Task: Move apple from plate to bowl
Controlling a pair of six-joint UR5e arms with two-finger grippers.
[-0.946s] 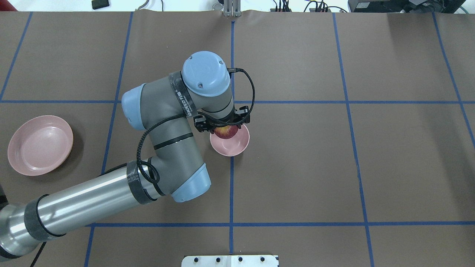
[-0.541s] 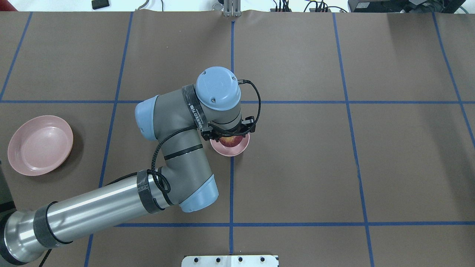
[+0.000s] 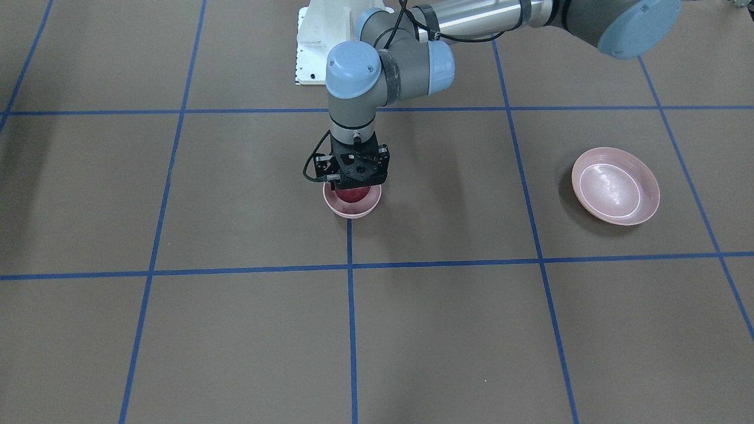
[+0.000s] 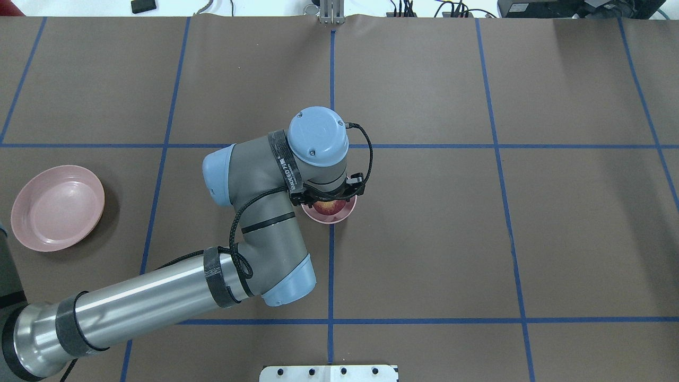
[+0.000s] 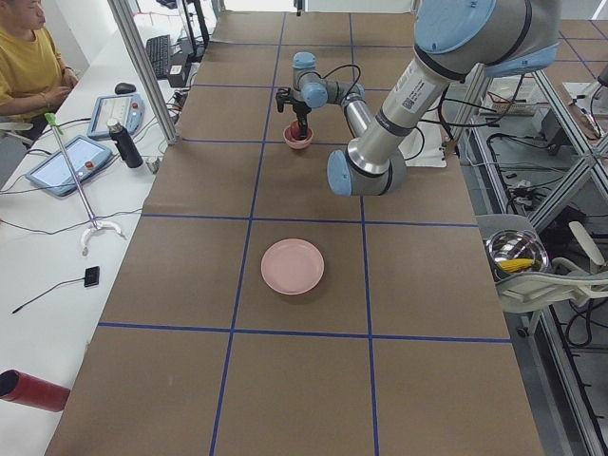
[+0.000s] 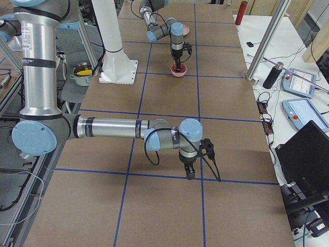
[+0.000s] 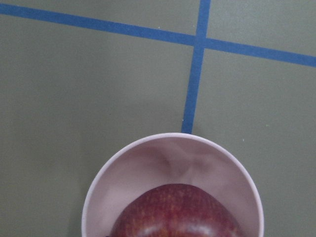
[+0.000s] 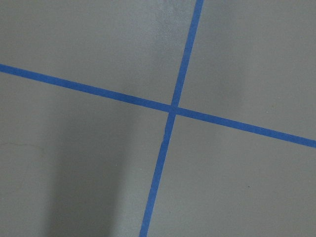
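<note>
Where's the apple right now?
In the overhead view, the apple is inside the bowl near the view's centre, directly under the left gripper.

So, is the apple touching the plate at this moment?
Apart. The overhead view shows the plate bare at far left, while the apple is in the bowl.

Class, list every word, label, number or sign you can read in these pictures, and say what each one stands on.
White lettering on the black strap round the left arm's wrist: too blurred to read surely.
Screen of the tablet beside the table: too small to read.
No text on the apple, the bowl or the plate.
</note>
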